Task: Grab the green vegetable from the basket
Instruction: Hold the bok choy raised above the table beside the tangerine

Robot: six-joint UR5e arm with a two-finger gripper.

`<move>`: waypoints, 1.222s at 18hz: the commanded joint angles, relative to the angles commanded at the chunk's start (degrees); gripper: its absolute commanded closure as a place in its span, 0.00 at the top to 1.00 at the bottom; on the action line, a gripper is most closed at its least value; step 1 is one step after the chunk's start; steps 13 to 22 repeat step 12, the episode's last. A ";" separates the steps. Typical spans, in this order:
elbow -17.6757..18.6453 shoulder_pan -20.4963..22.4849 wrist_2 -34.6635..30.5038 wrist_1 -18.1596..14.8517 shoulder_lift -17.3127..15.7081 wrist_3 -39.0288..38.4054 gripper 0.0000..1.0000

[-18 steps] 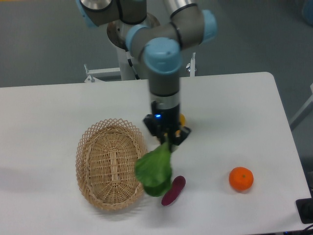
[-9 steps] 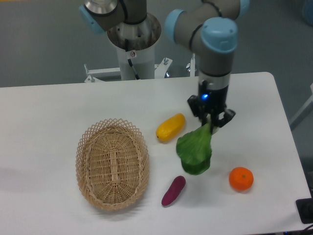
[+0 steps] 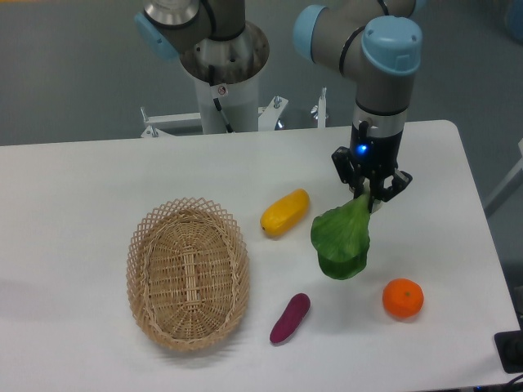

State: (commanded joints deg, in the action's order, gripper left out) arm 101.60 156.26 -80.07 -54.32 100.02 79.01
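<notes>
Green vegetable held by the gripper, right of centre, well clear of the basket.

Fixed camera: the gripper (image 3: 372,194) has its fingers clamped on the pale stem of the green vegetable (image 3: 342,241), whose leaf hangs down above the white table (image 3: 98,184). The basket (image 3: 187,272) sits lower left. A yellow fruit (image 3: 285,212) lies left of the leaf, an orange (image 3: 403,298) just below right, a purple piece (image 3: 290,317) below. Open tabletop runs to the right edge.

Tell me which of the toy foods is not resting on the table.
The green vegetable: it hangs from the gripper, while the others lie on the table.
</notes>
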 joint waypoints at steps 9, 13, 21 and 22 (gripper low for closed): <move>0.00 0.44 0.97 0.09 0.00 0.00 0.33; -0.17 0.44 0.97 0.09 0.00 0.00 0.33; -0.17 0.44 0.97 0.09 0.00 0.00 0.33; -0.17 0.44 0.97 0.09 0.00 0.00 0.33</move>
